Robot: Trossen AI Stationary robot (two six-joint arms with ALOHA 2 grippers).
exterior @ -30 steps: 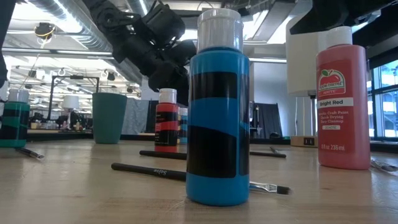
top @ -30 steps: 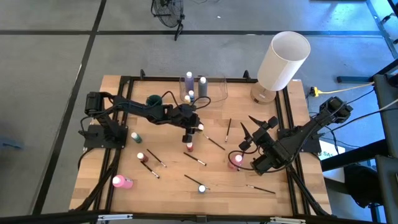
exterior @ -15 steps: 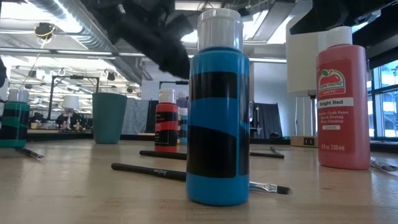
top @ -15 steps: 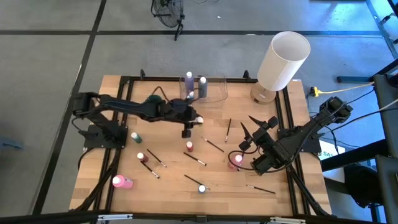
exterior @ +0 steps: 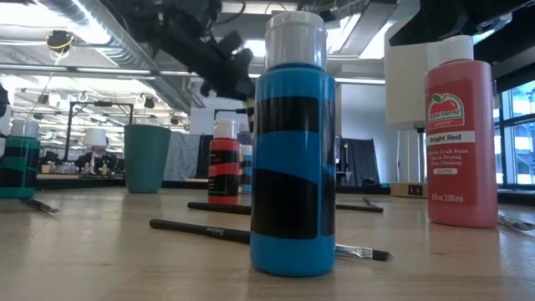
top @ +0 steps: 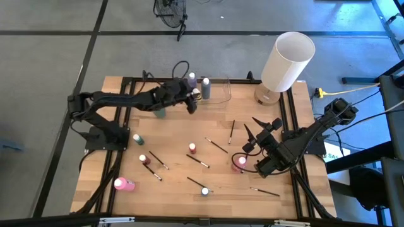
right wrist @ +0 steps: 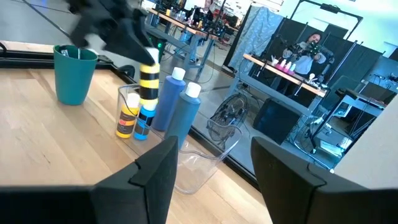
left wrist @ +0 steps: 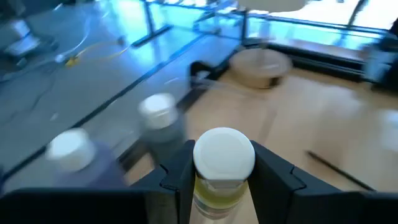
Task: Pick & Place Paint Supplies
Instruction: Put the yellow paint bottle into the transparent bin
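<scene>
Left gripper [left wrist: 224, 180] jaws clamp yellow bottle [left wrist: 222, 171] | clear container [right wrist: 186, 158] holds bottles | right gripper [top: 249, 129] jaws parted, empty

about ten bottles [top: 192, 149], eight brushes [top: 218, 146]

place: robotics lab | signs: exposed ceiling ducts [exterior: 92, 25], equipment benches [right wrist: 283, 71], framed wooden table [top: 126, 170]

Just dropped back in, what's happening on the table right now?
The left pincer is shut on a yellow paint bottle and holds it up by the clear container at the table's far edge, where two tall bottles already stand. The right pincer waits open near the right side. Several bottles and paintbrushes lie scattered on the table.
</scene>
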